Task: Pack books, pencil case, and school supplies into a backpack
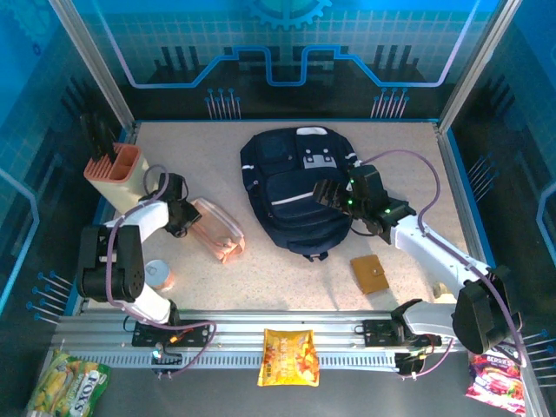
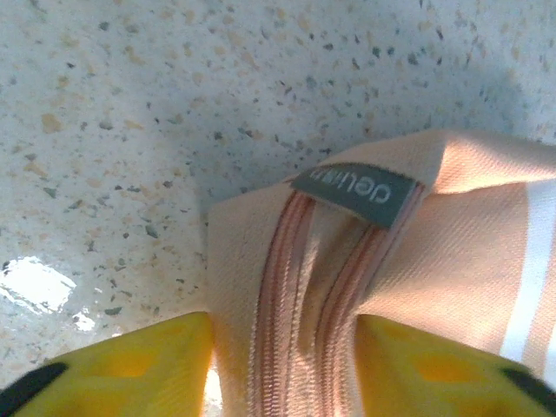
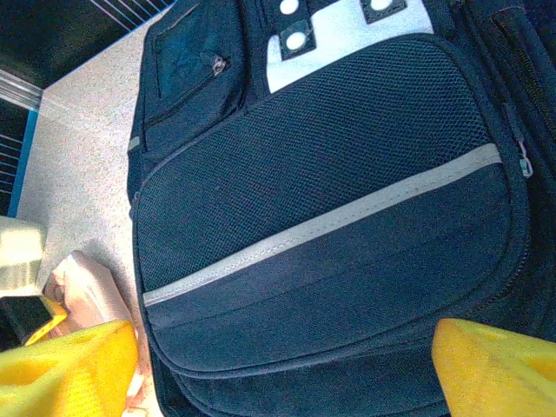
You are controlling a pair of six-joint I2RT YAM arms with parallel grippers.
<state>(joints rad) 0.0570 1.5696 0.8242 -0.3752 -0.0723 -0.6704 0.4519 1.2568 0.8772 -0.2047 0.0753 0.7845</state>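
A pink pencil case lies on the table left of the navy backpack. My left gripper is at its far end. In the left wrist view the yellow fingers press either side of the pencil case, and its zipper fabric bunches between them. My right gripper hovers open over the backpack's front pocket, its jaws spread wide with nothing between them. A tan-brown square school supply lies right of the backpack. The books are out of view.
A peach-and-cream holder stands at the back left. A small round tin sits by the left arm's base. A yellow snack bag lies on the front rail, a green bag and a pink bag at the front corners.
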